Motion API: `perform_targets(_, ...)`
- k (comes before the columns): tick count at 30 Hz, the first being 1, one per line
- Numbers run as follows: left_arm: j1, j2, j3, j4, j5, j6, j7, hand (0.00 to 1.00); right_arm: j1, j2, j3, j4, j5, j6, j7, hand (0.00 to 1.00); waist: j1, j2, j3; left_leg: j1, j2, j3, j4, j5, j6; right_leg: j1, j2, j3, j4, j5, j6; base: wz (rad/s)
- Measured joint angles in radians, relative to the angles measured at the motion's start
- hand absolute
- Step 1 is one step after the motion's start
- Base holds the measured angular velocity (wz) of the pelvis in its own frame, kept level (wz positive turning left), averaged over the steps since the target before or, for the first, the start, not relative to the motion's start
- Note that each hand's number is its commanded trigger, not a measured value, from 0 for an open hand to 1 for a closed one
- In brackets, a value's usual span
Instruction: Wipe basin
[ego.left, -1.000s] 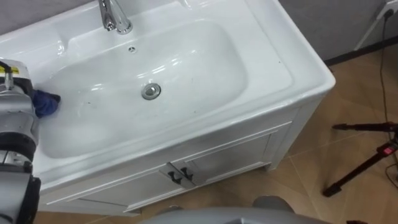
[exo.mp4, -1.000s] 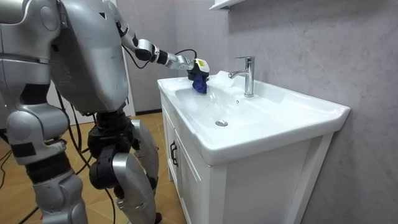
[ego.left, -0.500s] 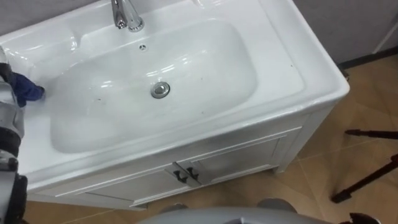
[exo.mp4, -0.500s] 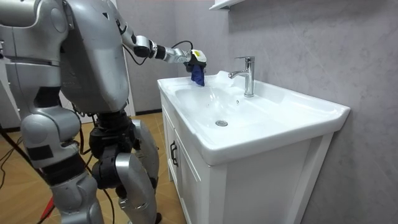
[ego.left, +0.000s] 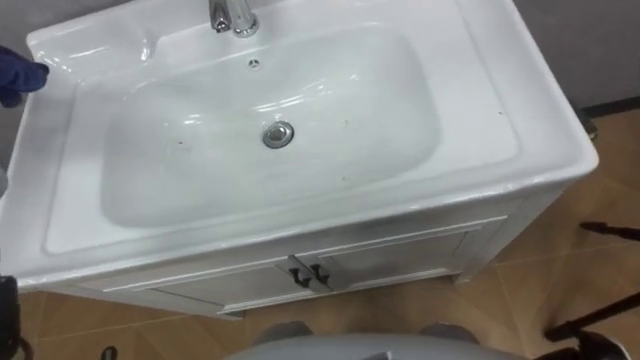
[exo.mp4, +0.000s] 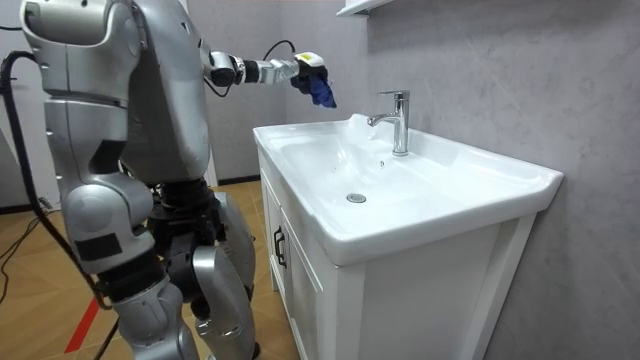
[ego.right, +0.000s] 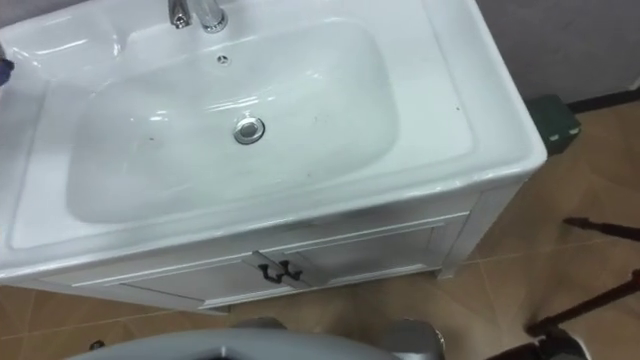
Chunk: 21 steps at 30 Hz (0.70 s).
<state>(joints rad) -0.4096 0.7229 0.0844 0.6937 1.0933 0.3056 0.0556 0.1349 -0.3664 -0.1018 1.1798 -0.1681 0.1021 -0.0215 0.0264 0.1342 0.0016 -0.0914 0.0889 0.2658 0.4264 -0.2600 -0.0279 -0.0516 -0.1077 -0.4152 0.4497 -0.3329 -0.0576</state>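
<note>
Down in the left eye view, the white basin (ego.left: 480, 60) lies with its long axis across the picture, and a blue cloth (ego.left: 18, 75) is cut off at the left edge by the far left corner. Over in the room view, the left hand (exo.mp4: 305, 68) hovers above that corner, its fingers curled round the cloth, which hangs down clear of the rim.

I stand before the cabinet (ego.left: 400, 258), with the basin (ego.left: 490, 80) on top of it. The tap (ego.left: 232, 15) sits at the back rim, the overflow hole (ego.left: 254, 64) just before it, and the drain (ego.left: 278, 134) in the middle of the bowl. Two door handles (ego.left: 308, 273) meet below the front edge. My left hand (exo.mp4: 303, 68) holds the cloth (exo.mp4: 321, 91) above the back left corner, apart from the rim. A stand's legs (ego.left: 612, 231) lie on the floor to my right
</note>
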Motion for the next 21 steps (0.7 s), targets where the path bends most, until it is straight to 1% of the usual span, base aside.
perform_targets(2,0.007,0.0,0.006,-0.006,-0.01,0.0,0.0,1.0,0.011,0.0,0.0,0.001,0.002,0.0,0.004,0.0,0.01,-0.008,0.0004,0.005,0.001,-0.005,-0.003,0.0,0.0,0.007,0.001,-0.002,-0.003,0.0,0.0,0.06)
perform_targets(5,0.04,0.0,0.024,-0.005,-0.033,0.0,0.001,1.0,0.023,-0.001,0.0,0.0,-0.001,-0.001,0.004,0.0,0.01,-0.013,-0.0001,0.014,0.002,-0.01,-0.003,0.0,0.0,0.029,0.004,-0.01,-0.018,0.0,0.0,0.07)
perform_targets(7,0.081,0.0,0.039,0.003,-0.042,0.0,0.005,1.0,0.024,-0.001,0.0,0.002,-0.004,-0.003,0.005,0.0,0.009,-0.014,-0.0013,0.018,0.0,-0.01,-0.002,0.0,0.0,0.039,0.004,-0.014,-0.02,0.0,0.001,0.04)
perform_targets(8,0.088,0.0,0.04,0.007,-0.043,-0.001,0.007,1.0,0.023,-0.001,0.0,0.006,-0.004,-0.004,0.005,0.0,0.01,-0.015,-0.0018,0.019,-0.001,-0.01,-0.003,0.0,0.0,0.039,0.004,-0.014,-0.019,0.0,0.001,0.0)
perform_targets(10,0.129,-0.001,0.06,0.046,-0.043,-0.002,0.026,1.0,0.015,-0.001,0.001,0.02,-0.004,-0.001,0.012,0.0,0.011,-0.018,-0.0027,0.03,-0.004,-0.008,-0.018,0.004,-0.003,0.033,0.004,-0.006,-0.019,0.0,0.001,-0.06)
perform_targets(11,0.136,-0.001,0.065,0.06,-0.043,-0.002,0.029,1.0,0.016,-0.001,0.001,0.021,-0.003,0.0,0.014,0.0,0.012,-0.018,-0.0027,0.032,-0.005,-0.007,-0.02,0.005,-0.003,0.032,0.003,-0.005,-0.019,0.0,0.001,-0.07)
perform_targets(13,0.182,-0.007,0.103,0.087,-0.043,-0.001,0.041,1.0,0.02,-0.001,0.001,0.021,-0.004,0.002,0.015,0.0,0.011,-0.02,-0.0038,0.033,-0.006,-0.005,-0.023,0.007,-0.003,0.025,0.002,-0.002,-0.018,-0.001,0.0,-0.02)
perform_targets(15,0.209,-0.013,0.134,0.089,-0.043,0.001,0.053,1.0,0.024,0.0,0.001,0.021,-0.005,0.009,0.016,0.0,0.013,-0.023,-0.0054,0.032,-0.007,-0.004,-0.024,0.007,-0.003,0.025,0.003,-0.002,-0.018,-0.001,0.001,0.0)
perform_targets(17,0.217,-0.019,0.149,0.09,-0.053,0.009,0.059,1.0,0.026,0.0,0.001,0.021,-0.005,0.011,0.017,0.0,0.013,-0.028,-0.0079,0.033,-0.007,-0.006,-0.024,0.007,-0.003,0.027,0.003,-0.003,-0.018,-0.001,0.001,0.05)
perform_targets(18,0.219,-0.023,0.149,0.091,-0.075,0.015,0.068,1.0,0.024,0.0,0.001,0.021,-0.005,0.01,0.018,0.0,0.013,-0.03,-0.0072,0.033,-0.008,-0.008,-0.024,0.007,-0.003,0.036,0.002,-0.006,-0.019,-0.002,0.001,0.09)
perform_targets(21,0.232,-0.038,0.149,0.098,-0.083,0.015,0.077,1.0,0.02,0.0,0.001,0.019,-0.005,0.008,0.024,0.0,0.012,-0.034,-0.0046,0.034,-0.009,-0.012,-0.03,0.008,-0.002,0.041,0.002,-0.009,-0.02,-0.002,0.003,0.07)
